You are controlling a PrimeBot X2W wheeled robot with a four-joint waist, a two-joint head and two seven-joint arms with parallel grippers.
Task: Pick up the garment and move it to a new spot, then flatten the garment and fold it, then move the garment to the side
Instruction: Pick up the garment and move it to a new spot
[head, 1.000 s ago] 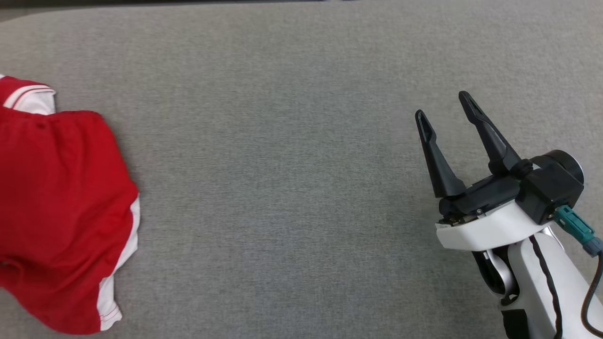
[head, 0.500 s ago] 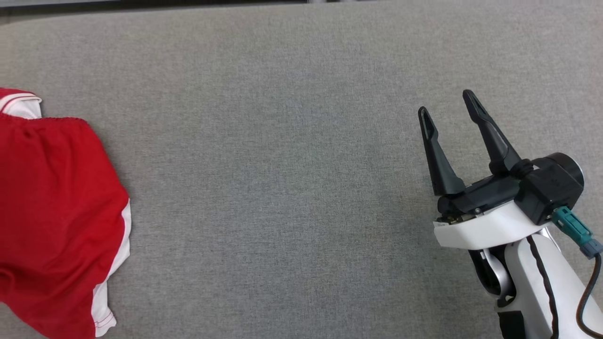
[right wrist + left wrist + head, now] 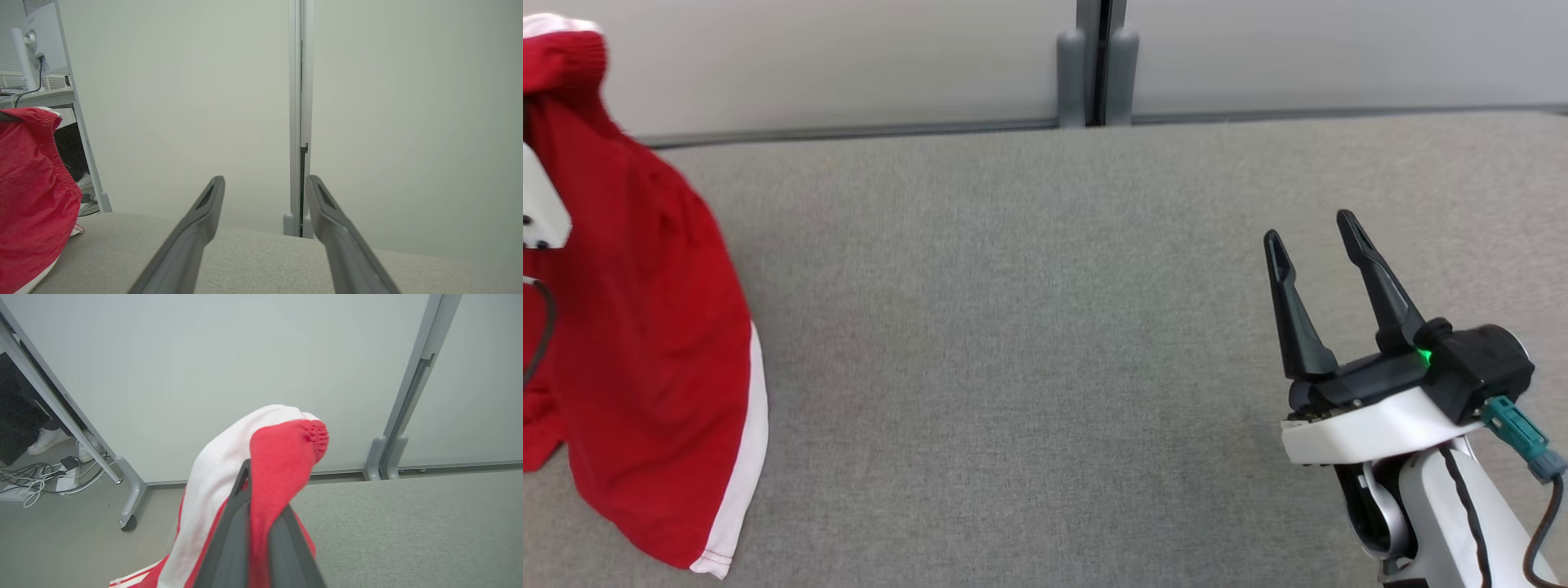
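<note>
Red garment [image 3: 286, 453] clamped in left pincer [image 3: 264, 498]; right pincer [image 3: 1308, 227] well apart.

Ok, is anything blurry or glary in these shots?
Head view: the red garment looks soft at its top, the right gripper crisp. Left wrist view: the left gripper is out of focus near the lens; the partition post leans, wide-angle distortion. Right wrist view: flat, even light, no glare.

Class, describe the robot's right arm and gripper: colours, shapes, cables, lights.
The right gripper has two long, tapering black fingers. Behind sit a glossy white forearm shell, a black wrist housing with a green light, and a teal plug on a dark cable.
</note>
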